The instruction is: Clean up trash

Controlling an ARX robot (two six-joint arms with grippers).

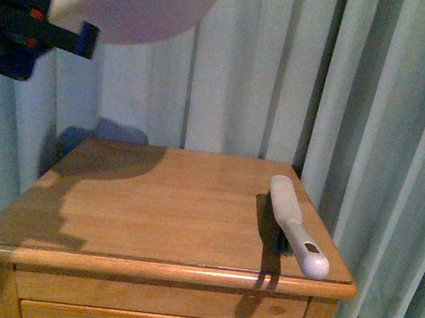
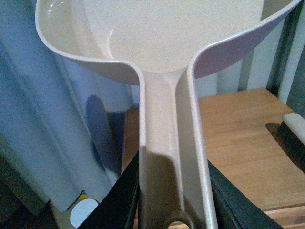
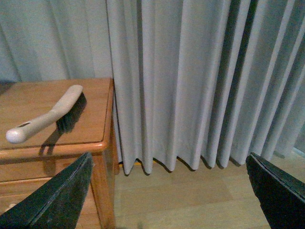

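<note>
The left gripper (image 1: 52,15) runs off the front view's left edge, the dustpan (image 2: 171,38) is cropped by the left wrist view's edges, and only an end of the brush (image 2: 294,125) shows there

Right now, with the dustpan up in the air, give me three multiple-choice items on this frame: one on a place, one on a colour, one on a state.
1. Where is the brush?
A. on the floor
B. on the wooden cabinet, near its right edge
C. propped against the curtain

2. What colour is the dustpan?
A. pale beige
B. green
C. red

3. The left gripper is:
A. open and empty
B. shut on the brush
C. shut on the dustpan's handle

Answers:
1. B: the front view shows it lying flat on the wood.
2. A: scoop and handle look beige in both views.
3. C: in the left wrist view, its fingers press both sides of the handle.
</note>
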